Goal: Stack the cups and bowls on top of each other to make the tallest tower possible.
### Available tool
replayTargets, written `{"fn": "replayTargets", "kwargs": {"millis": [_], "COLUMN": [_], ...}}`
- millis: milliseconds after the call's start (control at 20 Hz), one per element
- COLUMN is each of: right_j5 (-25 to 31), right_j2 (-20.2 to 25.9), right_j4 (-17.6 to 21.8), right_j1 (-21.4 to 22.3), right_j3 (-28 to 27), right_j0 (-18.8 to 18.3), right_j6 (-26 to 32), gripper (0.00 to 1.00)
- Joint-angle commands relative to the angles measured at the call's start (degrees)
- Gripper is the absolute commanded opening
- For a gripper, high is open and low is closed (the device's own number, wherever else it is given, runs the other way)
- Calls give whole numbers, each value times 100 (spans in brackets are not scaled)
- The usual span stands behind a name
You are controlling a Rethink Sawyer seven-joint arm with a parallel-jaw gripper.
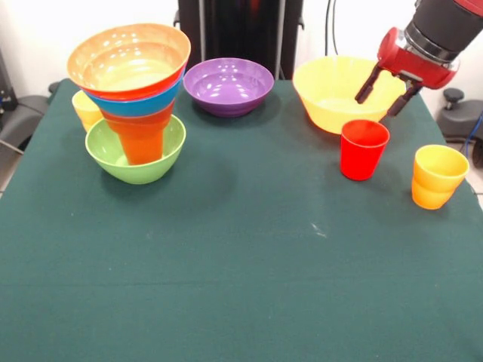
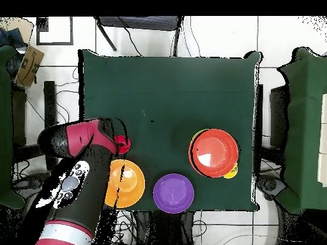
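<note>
Front view, left to right: the tower (image 1: pixel 132 98) stands upright on the green surface (image 1: pixel 226 264), its long axis vertical and flaring upward from a green bowl (image 1: pixel 136 154) through an orange cup (image 1: pixel 141 136) to blue and orange bowls. A yellow cup (image 1: pixel 84 109) sits just behind it. Still loose are the purple bowl (image 1: pixel 229 87), big yellow bowl (image 1: pixel 336 94), red cup (image 1: pixel 364 148) and yellow-orange cup (image 1: pixel 438 176), all mouth-up. The end effector (image 1: pixel 389 89) hovers over the red cup, fingers spread, empty. By this judgement, roughly half remains.
</note>
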State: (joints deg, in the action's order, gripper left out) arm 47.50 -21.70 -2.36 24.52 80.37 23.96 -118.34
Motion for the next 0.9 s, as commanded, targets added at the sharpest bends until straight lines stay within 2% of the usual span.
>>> {"fn": "replayTargets", "kwargs": {"millis": [50,500,800,900], "right_j5": [377,1017,1088,1010], "right_j2": [518,125,-412,-453], "right_j4": [-416,-871,-462,-393], "right_j1": [-149,-510,-846,-884], "right_j3": [172,202,80,127], "right_j0": [217,407,579,546], "right_j6": [-1423,-2341,-2563,-2504], "gripper": [100,100,100,100]}}
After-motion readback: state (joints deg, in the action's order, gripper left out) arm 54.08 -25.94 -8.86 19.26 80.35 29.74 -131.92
